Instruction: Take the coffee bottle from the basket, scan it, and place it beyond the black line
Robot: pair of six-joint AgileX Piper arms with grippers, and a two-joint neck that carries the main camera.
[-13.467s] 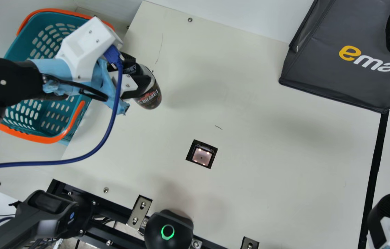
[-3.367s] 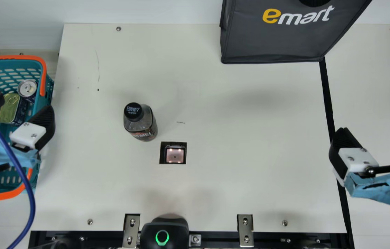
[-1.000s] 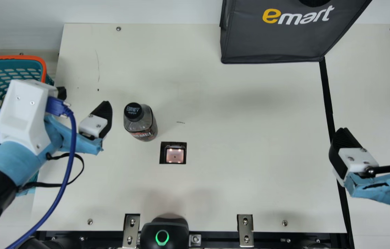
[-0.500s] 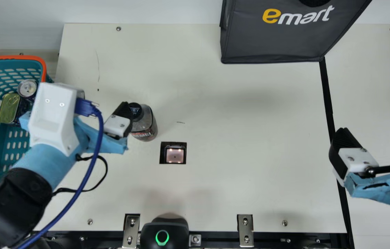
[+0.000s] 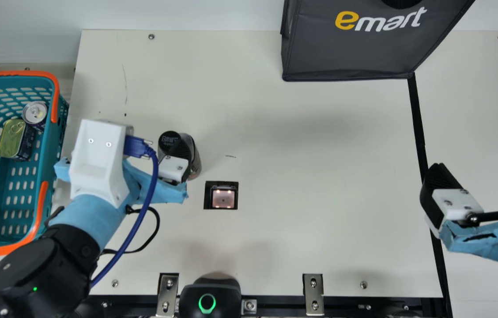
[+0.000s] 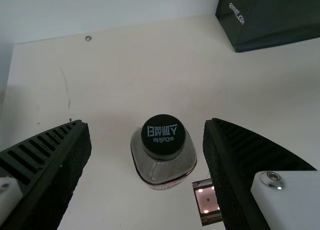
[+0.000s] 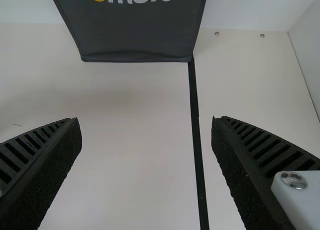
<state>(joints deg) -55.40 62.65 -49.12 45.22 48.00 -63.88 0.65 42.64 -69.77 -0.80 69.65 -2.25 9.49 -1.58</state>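
Note:
The dark coffee bottle (image 5: 195, 154) stands upright on the table, behind and left of the scanner window (image 5: 223, 198). My left gripper (image 5: 173, 168) is at the bottle, one finger overlapping it in the main view, the other hidden by the housing. In the left wrist view, my left gripper (image 6: 146, 123) is open, with the black-capped bottle (image 6: 162, 172) in the gap between its fingers, free space on both sides. My right gripper (image 5: 481, 168) is open at the black line (image 5: 417, 119); in the right wrist view, the right gripper (image 7: 146, 120) has nothing between its fingers.
The teal basket (image 5: 15, 73) at the left holds a round can (image 5: 35, 112) and a green-topped tin (image 5: 11, 138). A dark bag (image 5: 346, 57) stands at the back, its corner touching the black line. A black device with a green ring (image 5: 210, 298) sits at the front edge.
The camera has turned since the oldest picture, where my left gripper held the bottle beside the basket. The bottle now stands released; my left gripper has since come rightward from the basket to it.

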